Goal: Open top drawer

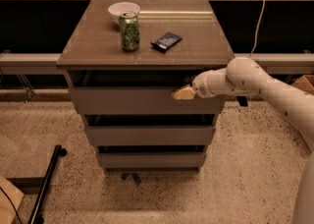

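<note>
The top drawer (pixel 127 101) is the widest of three grey-brown fronts in the cabinet, flat and without a handle. It stands pulled out a little, with a dark gap showing above its front panel. My gripper (pixel 182 93) comes in from the right on a white arm (pixel 245 78). Its tan tip rests at the upper right part of the top drawer's front, at the panel's top edge. Two narrower drawer fronts (pixel 149 135) sit below it.
On the cabinet top (pixel 186 46) stand a green can (pixel 130 31), a white bowl (pixel 123 10) behind it and a dark packet (pixel 166 41). A black pole (pixel 46 183) lies on the speckled floor at the lower left. Dark shelving runs behind the cabinet.
</note>
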Tool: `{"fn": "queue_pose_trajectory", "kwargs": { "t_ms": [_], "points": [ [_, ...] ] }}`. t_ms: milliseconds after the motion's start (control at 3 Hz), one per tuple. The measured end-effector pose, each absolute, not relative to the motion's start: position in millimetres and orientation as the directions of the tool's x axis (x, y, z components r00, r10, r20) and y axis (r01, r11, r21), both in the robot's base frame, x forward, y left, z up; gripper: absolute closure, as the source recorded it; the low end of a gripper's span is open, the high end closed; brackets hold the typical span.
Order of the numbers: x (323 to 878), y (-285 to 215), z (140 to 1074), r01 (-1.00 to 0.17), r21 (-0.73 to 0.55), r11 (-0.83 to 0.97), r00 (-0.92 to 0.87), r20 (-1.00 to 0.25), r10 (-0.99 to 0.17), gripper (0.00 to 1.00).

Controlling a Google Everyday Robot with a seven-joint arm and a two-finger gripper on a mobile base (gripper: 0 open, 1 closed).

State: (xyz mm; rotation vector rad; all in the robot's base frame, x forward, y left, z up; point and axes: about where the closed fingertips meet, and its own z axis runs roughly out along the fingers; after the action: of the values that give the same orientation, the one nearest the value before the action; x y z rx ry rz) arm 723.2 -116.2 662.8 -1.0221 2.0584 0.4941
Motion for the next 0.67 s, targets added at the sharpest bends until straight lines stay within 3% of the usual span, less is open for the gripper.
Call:
{"fn": "queue_pose_trajectory", "kwargs": {
  "t_ms": [667],
  "points": [
    [723.2,-116.3,675.6,-0.798,0.004,0.603,-0.381,-0.778,-0.499,0.89]
  ]
}}
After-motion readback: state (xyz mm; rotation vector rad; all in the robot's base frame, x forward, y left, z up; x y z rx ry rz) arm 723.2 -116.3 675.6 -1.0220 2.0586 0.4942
